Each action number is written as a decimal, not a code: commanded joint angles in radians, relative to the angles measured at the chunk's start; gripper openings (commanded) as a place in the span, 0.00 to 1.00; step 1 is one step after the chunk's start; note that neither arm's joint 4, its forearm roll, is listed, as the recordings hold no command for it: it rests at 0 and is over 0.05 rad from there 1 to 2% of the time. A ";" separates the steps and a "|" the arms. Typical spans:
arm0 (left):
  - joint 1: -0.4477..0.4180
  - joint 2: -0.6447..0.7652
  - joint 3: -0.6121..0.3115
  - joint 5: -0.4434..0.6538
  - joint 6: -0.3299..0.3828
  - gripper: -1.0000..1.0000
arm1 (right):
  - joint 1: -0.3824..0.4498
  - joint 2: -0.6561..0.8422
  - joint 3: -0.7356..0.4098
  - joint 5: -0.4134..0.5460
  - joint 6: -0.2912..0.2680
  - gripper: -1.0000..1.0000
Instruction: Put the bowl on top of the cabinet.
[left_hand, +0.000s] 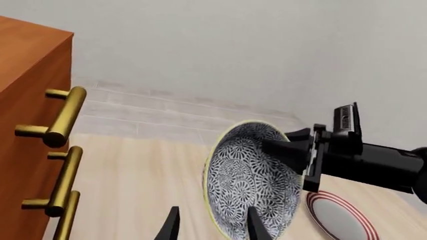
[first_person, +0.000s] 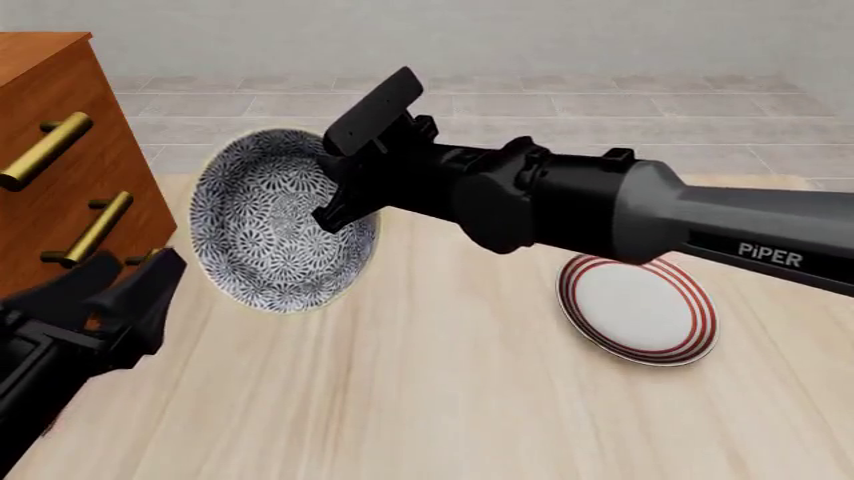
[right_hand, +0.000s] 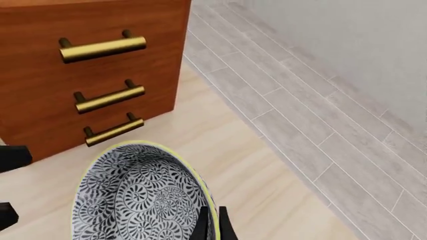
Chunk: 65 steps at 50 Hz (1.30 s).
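your right gripper (first_person: 350, 205) is clamped on the bowl (first_person: 274, 230) rim, holding it tipped on edge above the table (first_person: 441, 400), just right of the cabinet (first_person: 54, 150). your left gripper (first_person: 127, 290) hangs low beside it, fingers apart, empty. red-ringed plate (first_person: 638, 308) lies on the table right of the bowl.

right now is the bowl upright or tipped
Tipped: the bowl is on edge, patterned inside facing the front camera, right pincer clamping its rim.
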 joint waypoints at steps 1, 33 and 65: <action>-0.025 0.062 -0.020 -0.049 -0.011 1.00 | 0.005 -0.015 0.004 -0.006 0.008 0.00; -0.041 0.339 -0.033 -0.268 -0.018 1.00 | 0.011 -0.048 0.017 0.003 0.005 0.00; -0.067 0.481 -0.032 -0.397 -0.028 1.00 | 0.011 -0.055 0.031 -0.007 0.008 0.00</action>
